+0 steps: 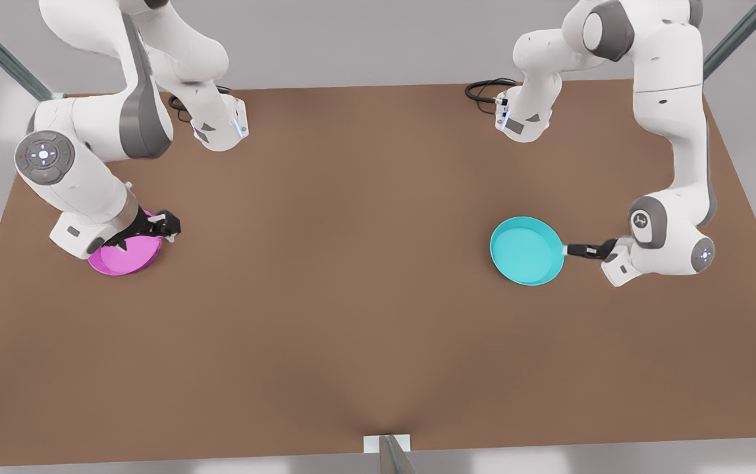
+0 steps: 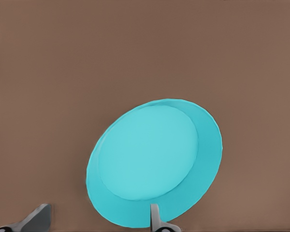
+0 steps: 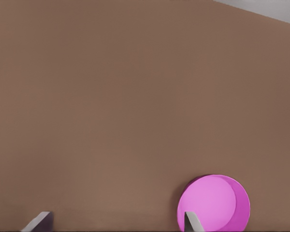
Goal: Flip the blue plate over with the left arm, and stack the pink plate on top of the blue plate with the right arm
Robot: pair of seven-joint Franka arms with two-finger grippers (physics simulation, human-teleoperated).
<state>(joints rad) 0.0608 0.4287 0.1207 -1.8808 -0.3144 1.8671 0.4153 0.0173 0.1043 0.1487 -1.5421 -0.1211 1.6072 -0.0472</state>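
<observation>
The blue plate [image 1: 527,250] lies on the table at the front view's right with its hollow side up; it also shows as the blue plate [image 2: 154,164] in the left wrist view. My left gripper [image 1: 579,250] reaches in low from the side to the plate's rim. It is open, and in the wrist view one finger [image 2: 155,218] stands at the plate's near rim. The pink plate [image 1: 125,255] lies at the front view's left, partly under the right arm. My right gripper [image 1: 162,227] hangs open over its edge, one finger [image 3: 191,221] by the pink plate [image 3: 213,203].
The brown table [image 1: 351,263] stretches wide between the two plates. Both arm bases [image 1: 220,125] stand at the far edge, with a black cable loop [image 1: 486,89] beside the one on the front view's right. A small white bracket [image 1: 388,444] sits at the near edge.
</observation>
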